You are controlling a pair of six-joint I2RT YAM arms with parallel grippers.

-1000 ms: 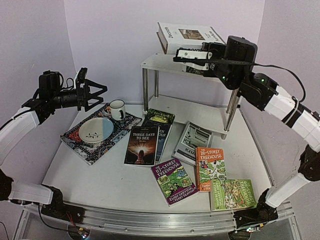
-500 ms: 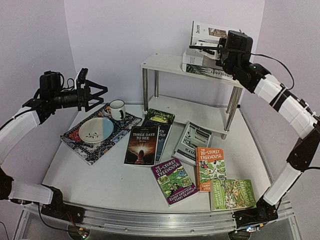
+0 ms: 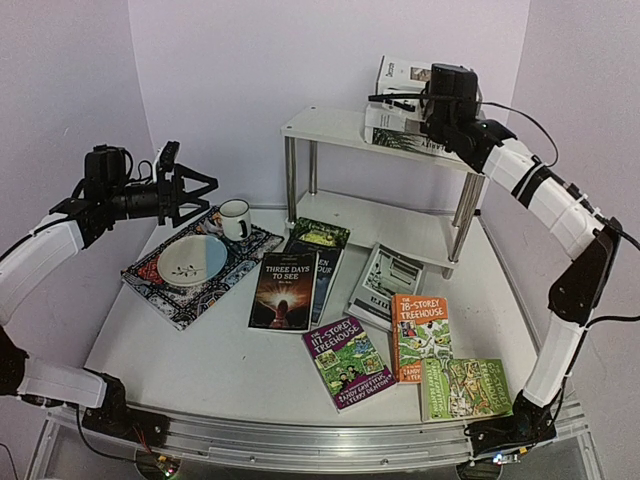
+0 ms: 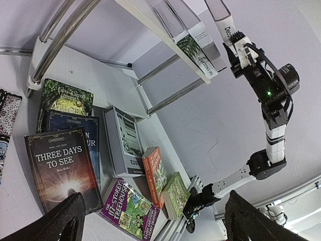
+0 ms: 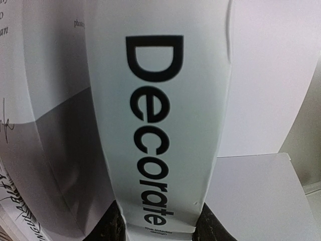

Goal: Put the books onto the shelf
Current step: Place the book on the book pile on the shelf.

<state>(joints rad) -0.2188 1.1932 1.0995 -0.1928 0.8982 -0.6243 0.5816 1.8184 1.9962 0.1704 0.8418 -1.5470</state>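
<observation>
The right hand [image 3: 408, 98] is closed on the spine of the white Decorate book [image 5: 160, 125], holding it upright at the top board of the shelf [image 3: 320, 125], just above the flat books [image 3: 398, 138] there. The left hand [image 3: 190, 185] hangs wide open, empty, and other books [image 3: 285, 290] lie spread on the bench [image 3: 200, 370].

Bowl [image 3: 192, 260] and mug [image 3: 236, 219] (white) on mat [image 3: 165, 298]

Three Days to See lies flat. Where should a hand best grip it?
Three Days to See: probably its right long edge, which lies over the blue book and so seems lifted off the table. Come from above and the right, one jaw sliding under.
</observation>
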